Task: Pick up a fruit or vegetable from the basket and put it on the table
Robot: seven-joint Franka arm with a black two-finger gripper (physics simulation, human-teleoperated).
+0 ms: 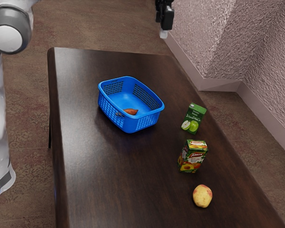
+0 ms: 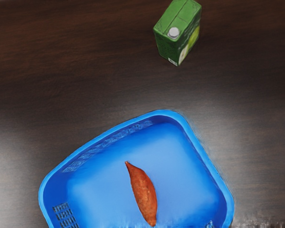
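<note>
In the exterior view, the claw (image 1: 164,33) hangs at the upper edge of the frame, well apart from the basket (image 1: 155,118); whether it is wide or narrow I cannot tell. The yam (image 1: 130,111), the likely pick, lies in the basket a little above the centre of the frame. The basket is glossy blue, probably plastic, with rounded corners and lattice walls that may flex if pushed. It stands on the table (image 1: 95,185), dark wood with a low sheen, on which a light basket could skid. Toward the lower right of the frame stand a green carton (image 1: 194,118) and a patterned box (image 1: 193,156), both square-edged; lower still sits a rounded fruit (image 1: 202,195), pale yellow with a red blush. At the frame's right, the wall (image 1: 194,42) is rough and pebbled.

In the wrist view, the yam lies on the basket's smooth floor: rust-orange, matt, slightly mottled, fat in the middle and drawn to a thin point at the end nearer the carton. It should be firm, of modest weight, hard to bruise, and its dry skin should grip well. I would take it across the thick middle, closing from its two long sides; nearer a taper it could squirt out or swing. Being rounded, it may roll if one side is touched first. The carton has a pale, round screw cap on its folded top.
</note>
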